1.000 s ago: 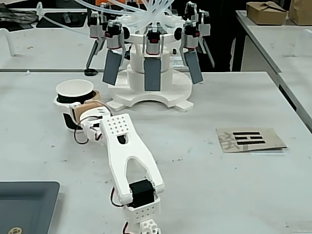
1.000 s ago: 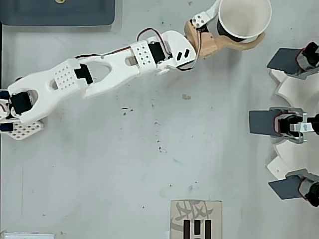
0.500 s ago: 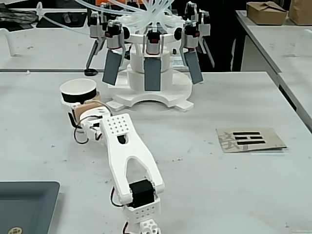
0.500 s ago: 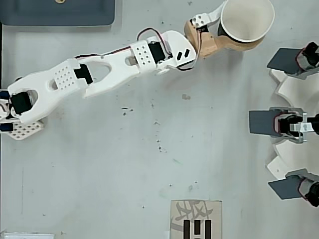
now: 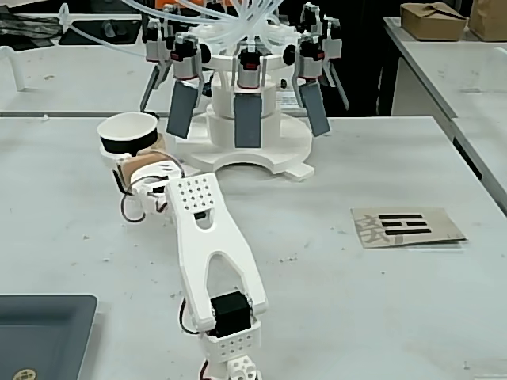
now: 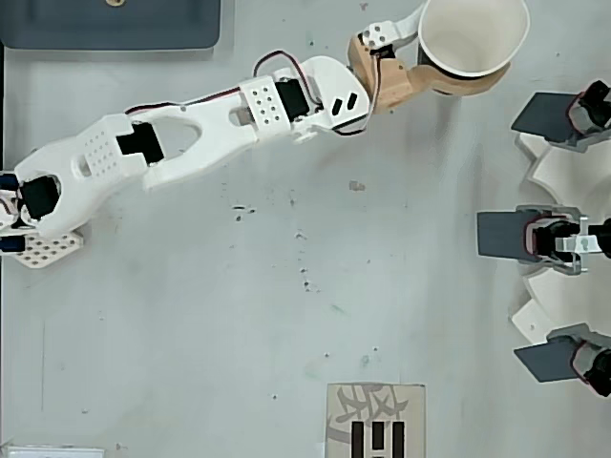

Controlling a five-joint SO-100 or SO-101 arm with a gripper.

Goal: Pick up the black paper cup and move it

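Tool (image 6: pixel 456 74) clamped on black paper cup (image 5: pixel 128 141), overhead view.
Cup at 3 o'clock of tool wrist, upright, mouth up, axis vertical, above worktop (image 6: pixel 286 315).

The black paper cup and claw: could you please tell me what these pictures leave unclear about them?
- Black paper cup base: hidden behind the claw in the fixed view, so lifted or resting is unclear.
- Cup's far rim: cut by the overhead view's top edge.
- Fingertip contact: covered by the cup in the overhead view.

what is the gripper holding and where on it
The gripper is shut on the cup, fingers around its wall below the rim; in the fixed view the cup stands upright.
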